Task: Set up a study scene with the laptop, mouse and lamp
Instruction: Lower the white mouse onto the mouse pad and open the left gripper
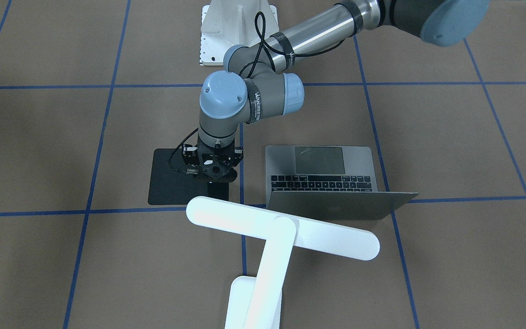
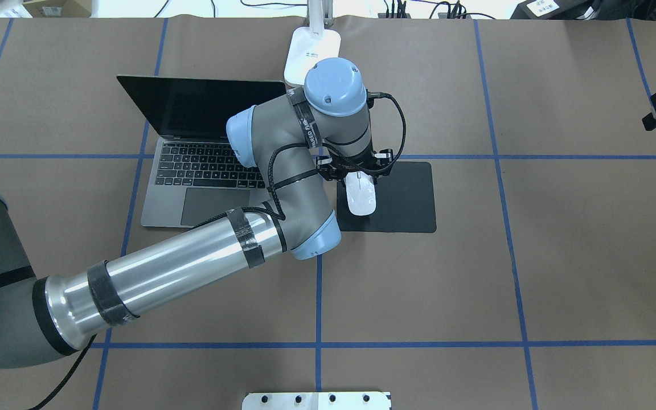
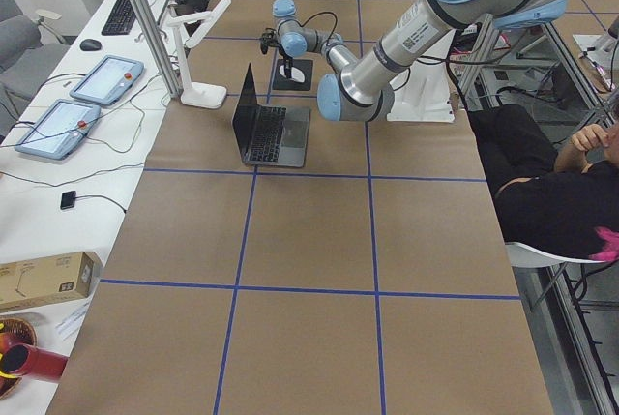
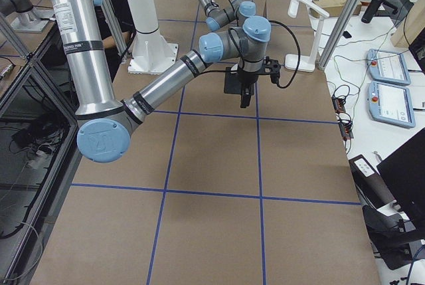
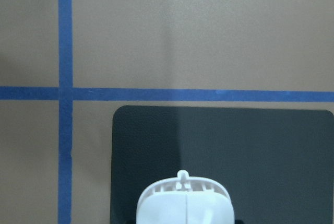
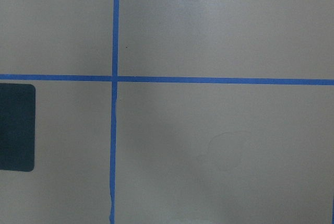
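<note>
- Laptop (image 2: 203, 165): open, lid raised, left of centre on the worktop (image 2: 561, 256), keyboard toward the robot.
- Lamp (image 2: 305, 48): base stands at the far edge, just beyond the laptop's right rear corner.
- Left pincer (image 2: 356, 177): points down over the black mat (image 2: 408, 196), pinching the mouse (image 2: 361, 199) at its far end. Whether the mouse touches the mat cannot be confirmed.
- Right pincer (image 4: 244, 99): hangs above the worktop, right of the mat. Spread or pressed together: cannot tell.
</note>
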